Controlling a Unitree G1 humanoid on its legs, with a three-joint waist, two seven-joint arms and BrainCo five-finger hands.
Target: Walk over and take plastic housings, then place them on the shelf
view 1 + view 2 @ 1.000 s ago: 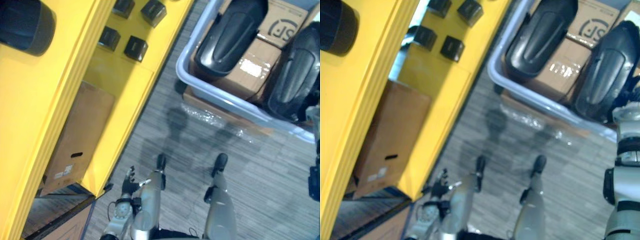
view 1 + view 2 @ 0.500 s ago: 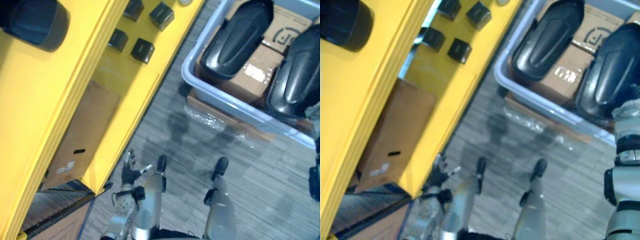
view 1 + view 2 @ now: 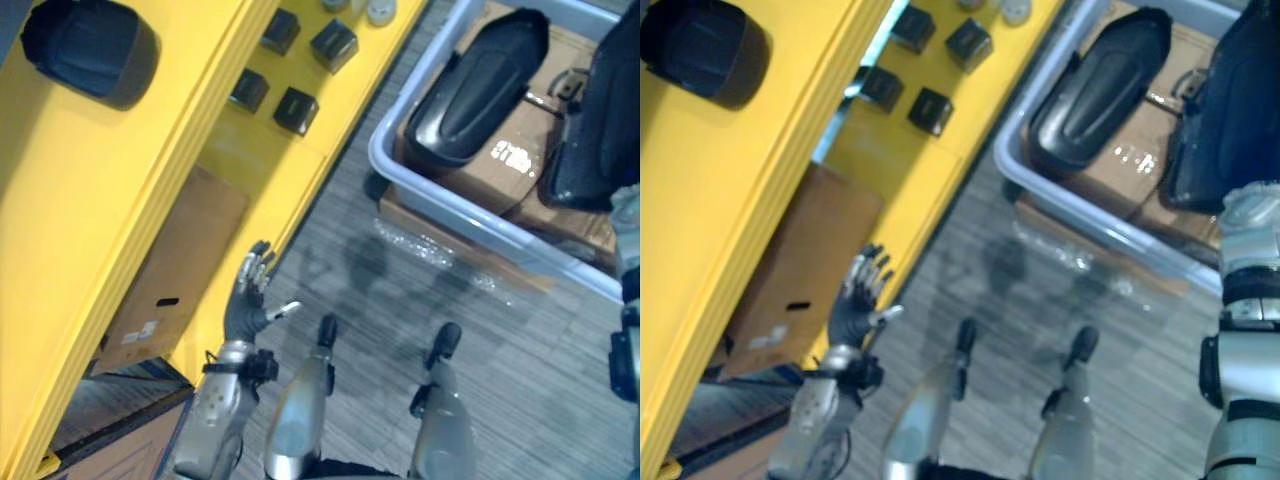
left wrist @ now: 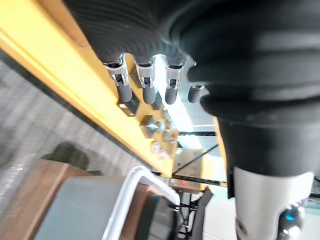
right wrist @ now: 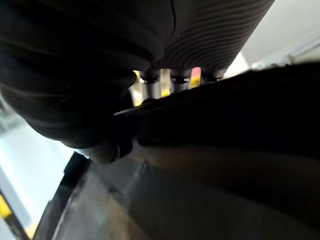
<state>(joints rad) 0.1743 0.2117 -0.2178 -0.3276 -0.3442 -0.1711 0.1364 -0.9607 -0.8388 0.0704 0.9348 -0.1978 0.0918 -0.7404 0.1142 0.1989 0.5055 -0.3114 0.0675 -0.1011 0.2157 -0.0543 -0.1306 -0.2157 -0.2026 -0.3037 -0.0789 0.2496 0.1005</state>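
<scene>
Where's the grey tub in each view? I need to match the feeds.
Left eye view: the grey tub is upper right, right of the yellow shelf.
Right eye view: upper right again, shelf to its left.
Left wrist view: its pale rim shows past the left hand.
Right wrist view: cannot tell; a dark housing lies against the right hand.
Shared landmark: the yellow shelf.

Clear floor lane, 6 to 12 o'clock, bounded by yellow shelf at 9 and grey bin at 2 o'clock; black boxes occupy shelf at 11.
</scene>
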